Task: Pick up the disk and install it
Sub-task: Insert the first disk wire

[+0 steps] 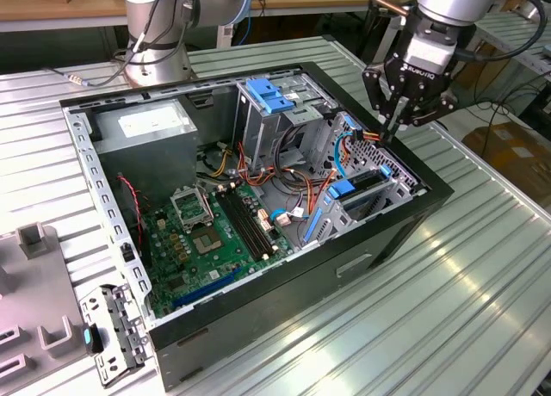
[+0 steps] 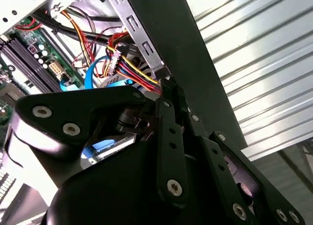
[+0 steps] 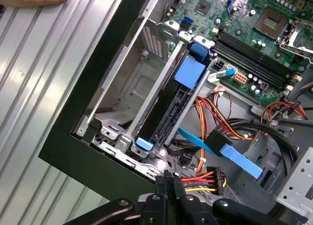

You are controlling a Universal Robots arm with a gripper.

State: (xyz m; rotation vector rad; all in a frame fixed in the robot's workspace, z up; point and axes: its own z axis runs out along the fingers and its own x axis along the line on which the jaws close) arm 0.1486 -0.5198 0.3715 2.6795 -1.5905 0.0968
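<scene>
Clenched on a multicoloured power cable, claw (image 1: 394, 127) hovers above the open black computer case (image 1: 396, 232), beside the blue-railed dark disk (image 3: 172, 100) already seated in its bay, so installing seems nearly finished.

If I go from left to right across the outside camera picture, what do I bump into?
Grey power supply box → green circuit board → blue latch on the drive cage → disk in its slot → claw.

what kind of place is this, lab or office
Most likely a robotics lab or test workshop: an open computer case lies on a ribbed aluminium table, the robot arm's gripper hangs over it, and wooden workbenches stand behind.
</scene>
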